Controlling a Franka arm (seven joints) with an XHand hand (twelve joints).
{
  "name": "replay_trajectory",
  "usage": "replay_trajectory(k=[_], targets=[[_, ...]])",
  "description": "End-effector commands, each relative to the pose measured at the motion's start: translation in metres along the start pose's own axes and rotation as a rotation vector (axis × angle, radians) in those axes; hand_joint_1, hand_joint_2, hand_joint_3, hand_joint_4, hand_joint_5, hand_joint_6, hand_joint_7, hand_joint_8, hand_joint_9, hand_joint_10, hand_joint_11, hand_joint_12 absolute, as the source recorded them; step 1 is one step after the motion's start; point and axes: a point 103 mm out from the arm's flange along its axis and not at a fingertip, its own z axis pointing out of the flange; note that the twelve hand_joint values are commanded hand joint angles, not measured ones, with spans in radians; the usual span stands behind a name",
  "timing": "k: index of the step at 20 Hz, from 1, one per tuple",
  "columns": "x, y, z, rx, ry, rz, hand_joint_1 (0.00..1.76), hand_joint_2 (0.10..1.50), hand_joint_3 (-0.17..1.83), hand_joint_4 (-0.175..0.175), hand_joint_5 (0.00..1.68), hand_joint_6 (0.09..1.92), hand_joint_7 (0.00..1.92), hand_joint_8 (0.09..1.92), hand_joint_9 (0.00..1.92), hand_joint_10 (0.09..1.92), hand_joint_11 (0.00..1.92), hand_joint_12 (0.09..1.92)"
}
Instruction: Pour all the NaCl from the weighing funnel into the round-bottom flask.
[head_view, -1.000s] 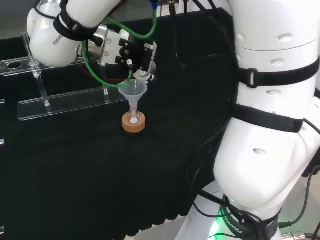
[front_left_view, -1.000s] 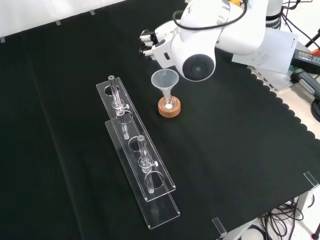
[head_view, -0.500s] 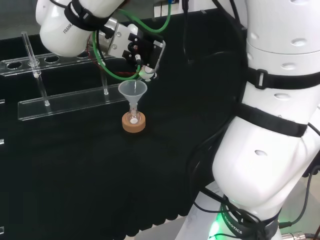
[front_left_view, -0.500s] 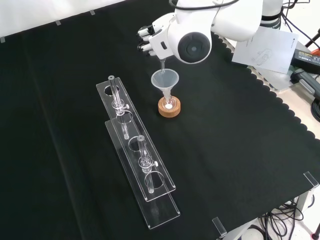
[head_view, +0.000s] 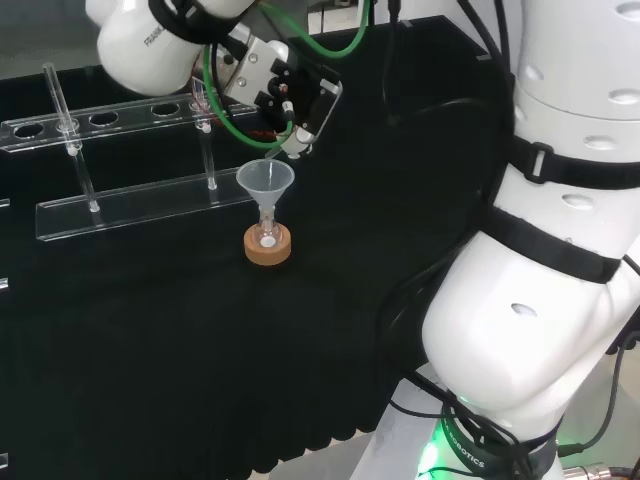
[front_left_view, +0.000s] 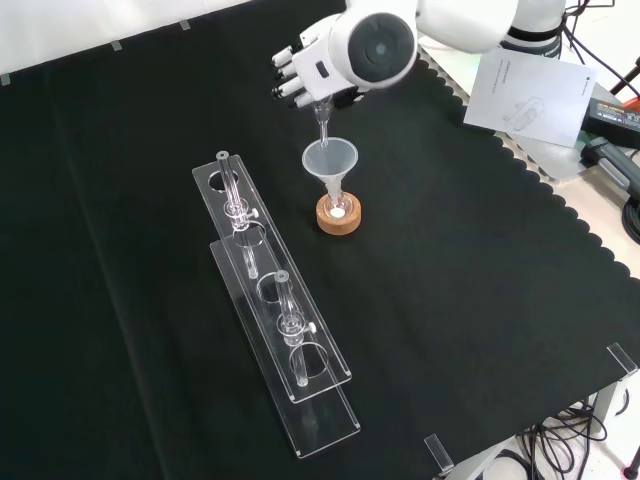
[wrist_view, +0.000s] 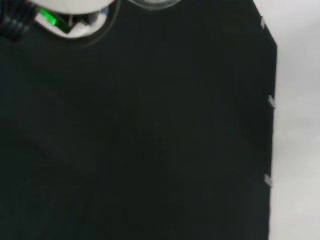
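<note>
Bench stock, as you see it:

- Hand (front_left_view: 300, 72) — in the front view it sits at the top of the cloth, above and just left of the plastic funnel. Its fingers are curled round a thin clear piece, apparently the weighing funnel (front_left_view: 323, 125), whose narrow stem points steeply down toward the funnel's mouth. The glass is hard to make out, so you cannot tell whether the tip touches the rim or hangs just over it.
- Plastic funnel (head_view: 265, 181) — upright, its stem seated in the neck of the round-bottom flask.
- Round-bottom flask (front_left_view: 338, 207) — small, seated in a cork ring (head_view: 267, 247) on the black cloth (front_left_view: 480, 260). A white patch shows at its bottom in both the head and front views.
- Clear rack — two long acrylic plates (front_left_view: 285, 345), one above the other, left of the flask in the front view and behind it in the head view. Two clear upright posts join them.
- Papers (front_left_view: 530, 95) — at the front view's upper right, off the cloth.
</note>
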Motion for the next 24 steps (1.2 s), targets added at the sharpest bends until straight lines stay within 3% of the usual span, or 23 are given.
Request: replay_trajectory(k=[1,15,24], targets=[[-0.009,0.001,0.011,0.004,0.125,-0.010,1.11,0.65,0.70,0.175,1.23,0.77,0.61,0.65,0.97,0.28,0.89,0.98],[-0.020,0.006,0.025,-0.002,0.340,-0.008,1.11,0.65,0.70,0.175,1.23,0.78,0.61,0.65,0.97,0.27,0.89,0.98],[-0.024,0.006,0.030,-0.018,0.422,0.000,1.11,0.65,0.70,0.175,1.22,0.78,0.61,0.65,0.97,0.27,0.89,0.98]])
